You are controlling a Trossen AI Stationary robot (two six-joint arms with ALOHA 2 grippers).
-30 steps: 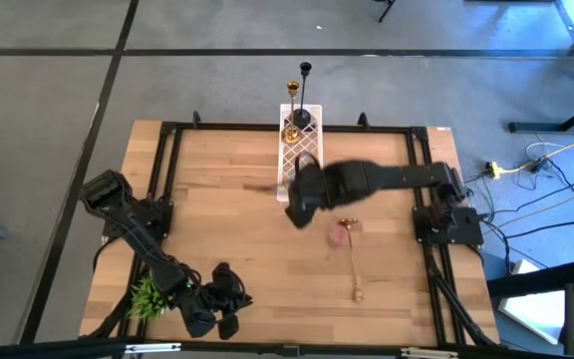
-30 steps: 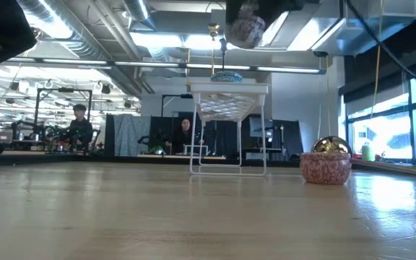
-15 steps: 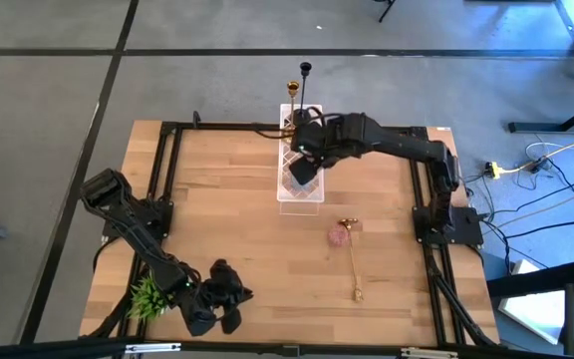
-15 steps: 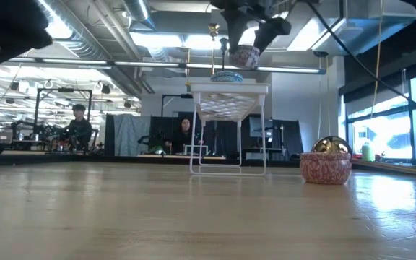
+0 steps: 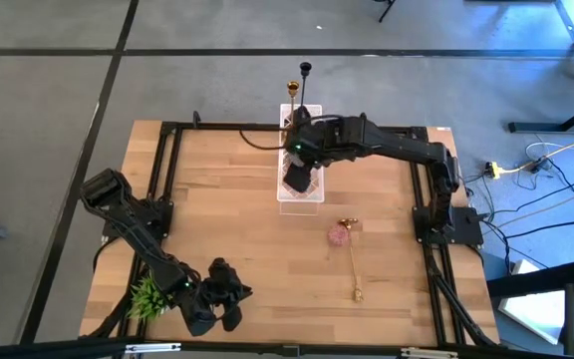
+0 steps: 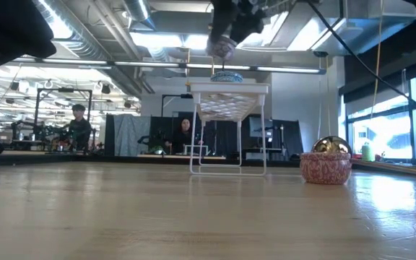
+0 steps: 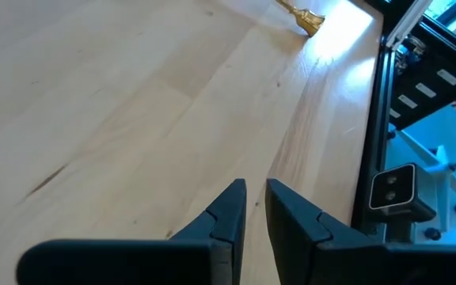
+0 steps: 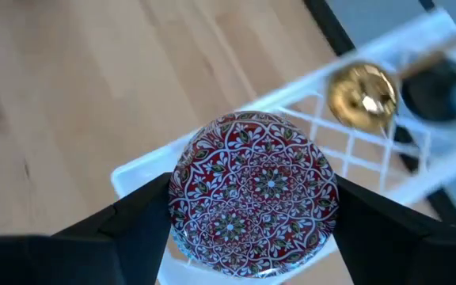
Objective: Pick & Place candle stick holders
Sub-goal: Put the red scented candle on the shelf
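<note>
One candle stick holder (image 8: 253, 195), its round base patterned red and white, is gripped in the right pincer (image 5: 297, 178) above the white lattice rack (image 5: 312, 191); left pincer (image 7: 253, 207) nearly closed, empty

right gripper (image 5: 297, 178) moved from mid-table to above white rack (image 5: 312, 192), carrying red-patterned holder (image 8: 253, 194)

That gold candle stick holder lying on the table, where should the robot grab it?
Probably the middle of the thin stem of the gold candle stick holder, coming straight down, fingers across it: it lies flat with bare wood either side. The right gripper holds a red-based holder over the white rack.
</note>
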